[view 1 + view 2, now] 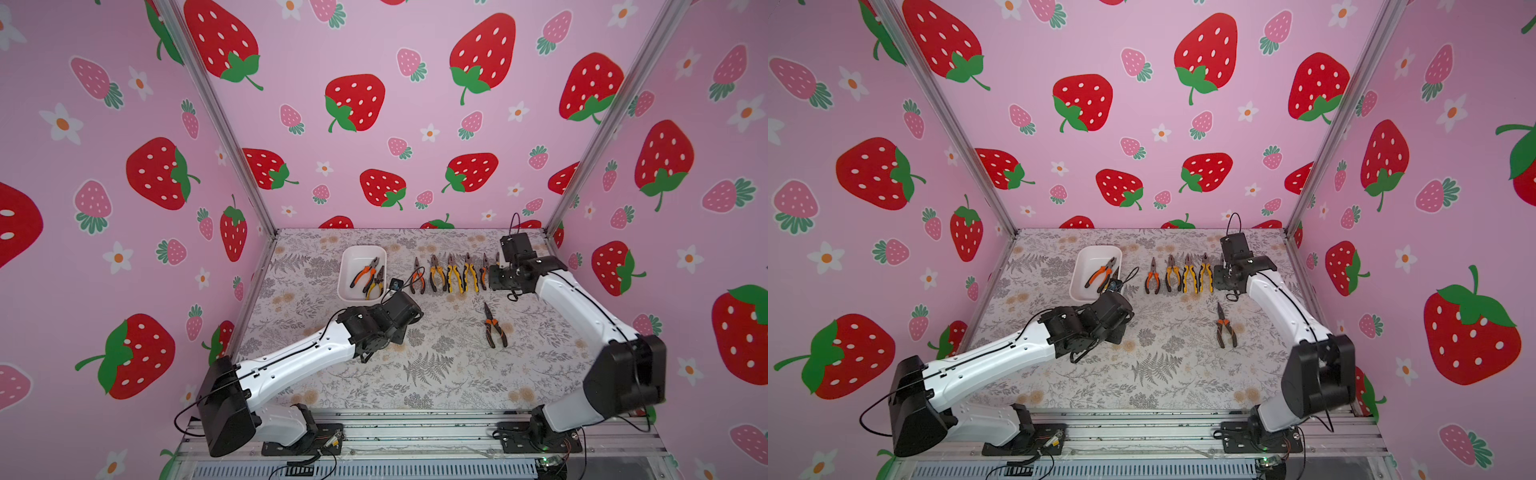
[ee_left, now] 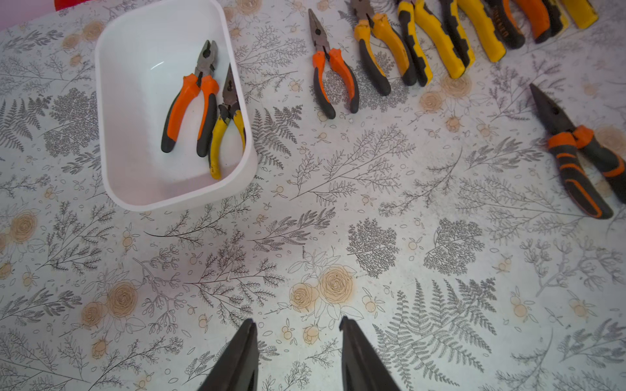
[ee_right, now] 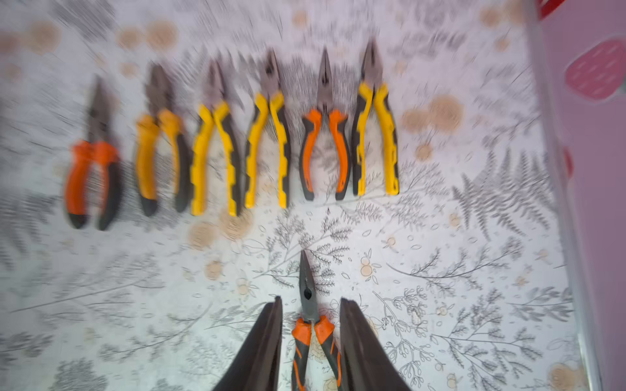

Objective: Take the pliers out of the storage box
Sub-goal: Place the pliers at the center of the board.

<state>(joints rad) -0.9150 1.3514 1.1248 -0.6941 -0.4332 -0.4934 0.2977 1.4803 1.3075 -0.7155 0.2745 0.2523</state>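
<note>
I see the floral table [image 1: 436, 374] filling the floor of the cell. The white box [image 1: 347, 270] sits toward its far left. To the right of the box a row of six pliers [image 1: 452, 276] lies side by side, noses pointing away from the arms. The left gripper [image 2: 296, 320] hovers over bare cloth near the box, fingers apart with nothing between them. The right gripper [image 3: 310, 299] is parted too. Its blurred wrist view shows a lone orange-and-black pair [image 1: 494, 328] lying between the fingers, unclamped. Inside the box lie an orange-handled pair [image 2: 189, 101] and a yellow-handled pair [image 2: 227, 132].
</note>
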